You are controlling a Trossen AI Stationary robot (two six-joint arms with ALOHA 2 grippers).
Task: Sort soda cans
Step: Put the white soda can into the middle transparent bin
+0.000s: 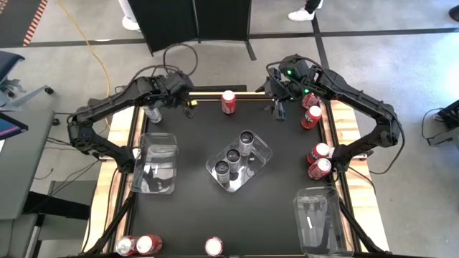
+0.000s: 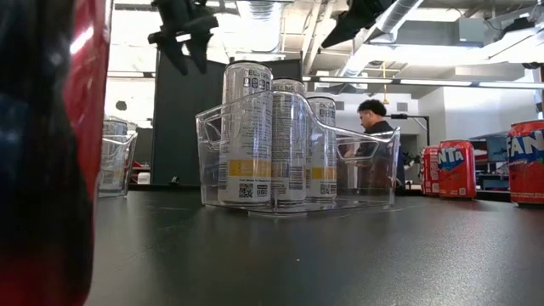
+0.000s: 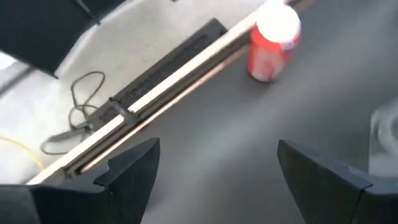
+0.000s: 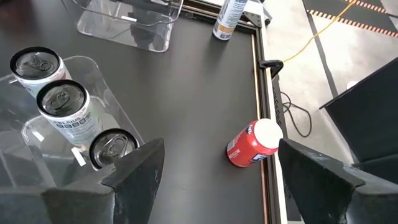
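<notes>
Two grippers hover over the table's far edge, a red soda can (image 1: pixel 228 102) standing between them.

The left gripper (image 1: pixel 188 107) and right gripper (image 1: pixel 278 109) both hang with fingers spread apart, holding nothing. Silver cans (image 1: pixel 234 155) fill the clear centre tray (image 1: pixel 264 152) nearer the viewer; more red cans (image 1: pixel 313 112) cluster beside the right gripper.

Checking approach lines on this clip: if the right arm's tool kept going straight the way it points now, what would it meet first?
Most likely the red can standing alone at the table's far edge; it sits just ahead between the right tool's open fingers. Depth is unclear, so the tool might reach the black tabletop beside it first.
</notes>
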